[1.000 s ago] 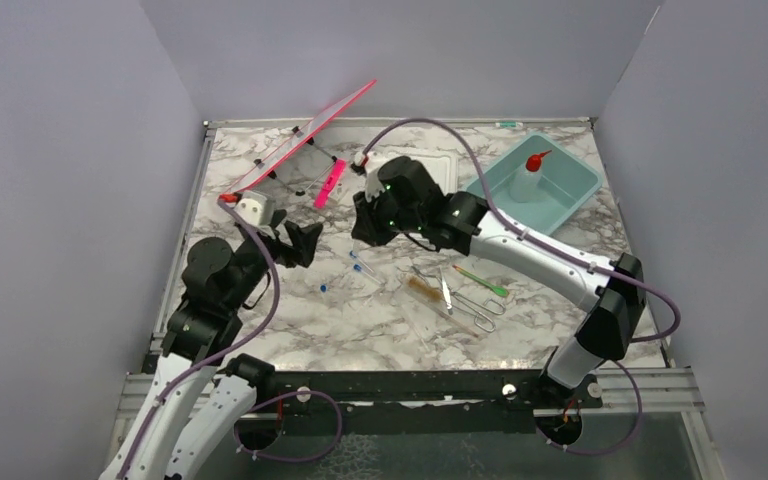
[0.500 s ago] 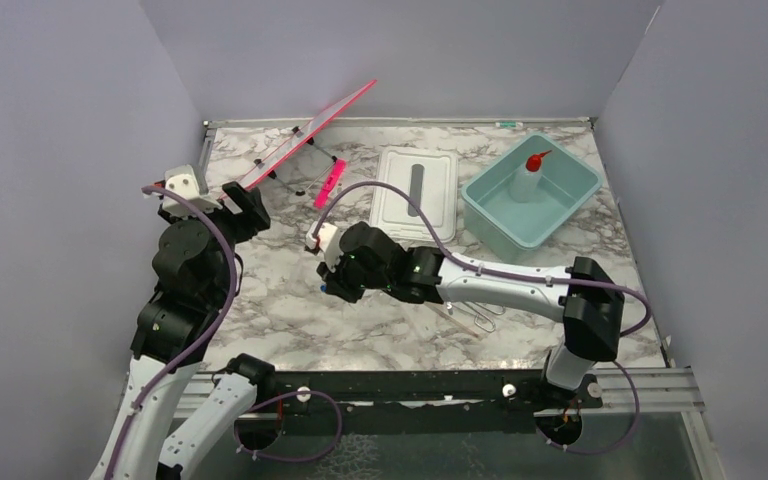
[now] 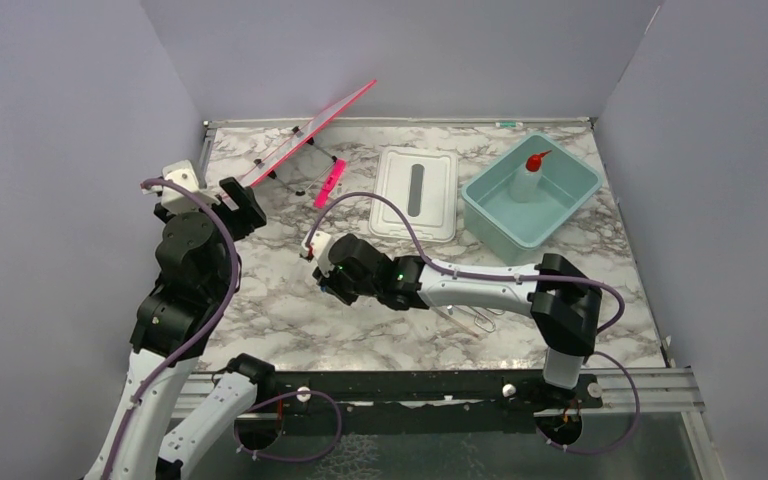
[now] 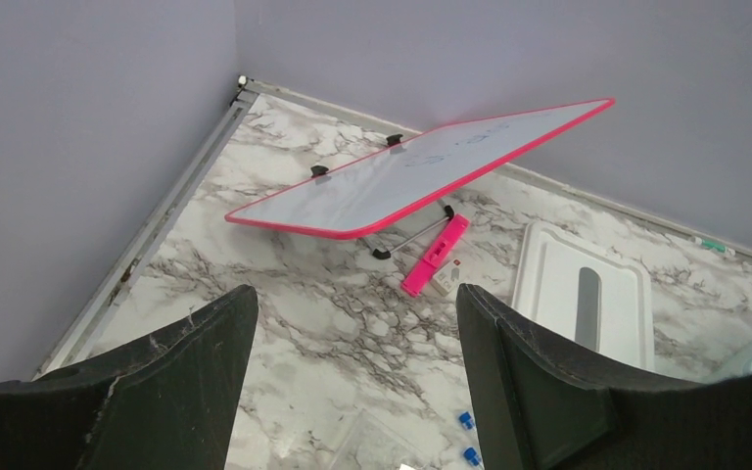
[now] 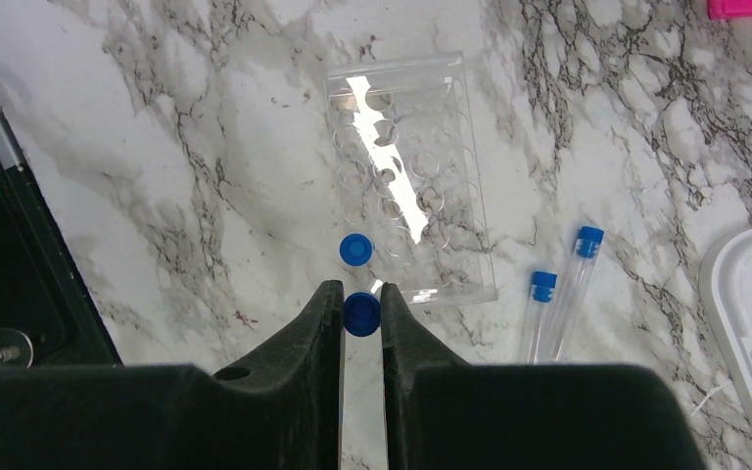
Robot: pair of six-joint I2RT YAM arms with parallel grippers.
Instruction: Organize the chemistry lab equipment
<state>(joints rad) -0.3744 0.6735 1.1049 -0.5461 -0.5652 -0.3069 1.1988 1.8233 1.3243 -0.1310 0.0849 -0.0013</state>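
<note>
Right jaws: you have a clear blue-capped tube (image 5: 360, 313) pinched between them, a second blue cap (image 5: 355, 249) at twelve o'clock; left jaws wide.

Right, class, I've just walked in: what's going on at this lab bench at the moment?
The right gripper is shut on a blue-capped tube, right beside a clear rack. A second blue cap shows at the rack's corner, and two more tubes lie flat on the table nearby. The left gripper is open and empty, raised near the pink-edged whiteboard. The squeeze bottle stands in the teal tub.
</note>
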